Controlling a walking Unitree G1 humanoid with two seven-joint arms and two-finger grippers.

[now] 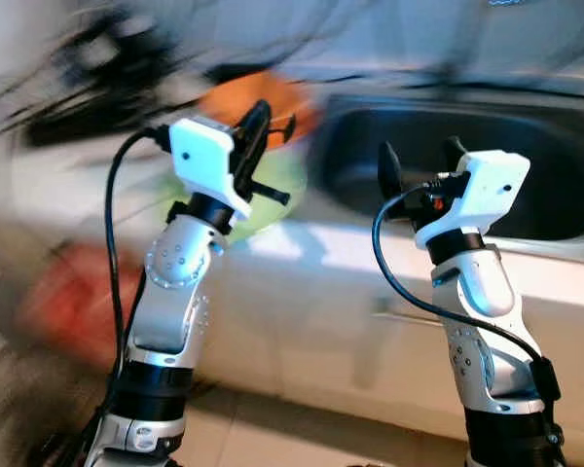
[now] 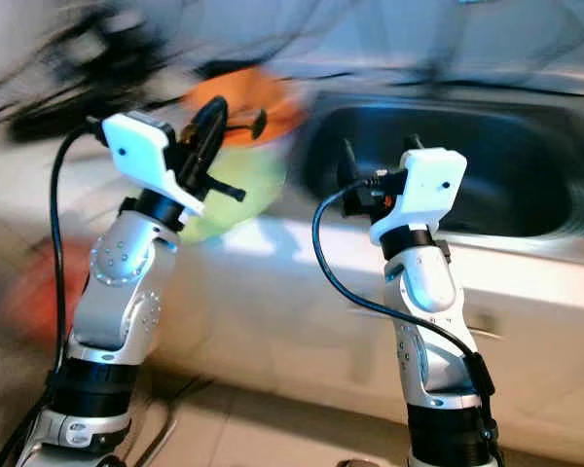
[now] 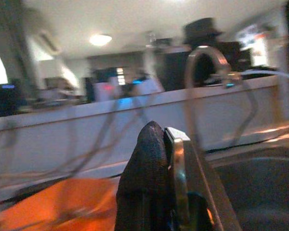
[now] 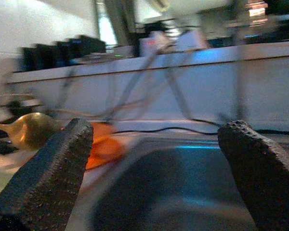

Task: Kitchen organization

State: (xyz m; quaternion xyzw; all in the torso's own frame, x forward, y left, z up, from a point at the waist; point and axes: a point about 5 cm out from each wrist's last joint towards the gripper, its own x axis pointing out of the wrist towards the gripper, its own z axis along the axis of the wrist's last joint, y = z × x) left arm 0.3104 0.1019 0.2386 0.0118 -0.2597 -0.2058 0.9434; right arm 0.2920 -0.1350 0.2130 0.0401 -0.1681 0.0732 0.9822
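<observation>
Motion blur smears both head views, so edges and small things on the white countertop (image 1: 302, 243) are hard to read. A dark smeared mass (image 1: 88, 78) at the counter's far left corner cannot be identified, and a reddish blurred patch (image 1: 68, 292) low on the left, below the counter's front edge, is just as unclear.

One dark recessed steel sink basin (image 1: 526, 185) is set into the counter toward its right end; its right side is cut off by the frame. What can be seen of its inside looks dark, and whether anything lies in it cannot be told. Behind it, the left wrist view shows one curved metal tap (image 3: 207, 62), blurred.

To the left of the basin, near the counter's back edge, lies one flat orange object (image 1: 273, 102), partly covered by the left arm; its shape cannot be told. Just in front of it sits a pale green rounded thing (image 1: 277, 190), perhaps a plate or mat, half hidden behind the same arm. The right wrist view also shows one golden spoon-like bowl (image 4: 31, 129) at the left, its handle cut off.

Both arms are raised before the counter's front edge. The left gripper (image 1: 258, 131) points up over the green and orange things, its two black fingers pressed together with the golden spoon's handle between them. The right gripper (image 1: 420, 158) stands over the sink's front part, its textured fingers (image 4: 53, 168) spread wide apart, empty.
</observation>
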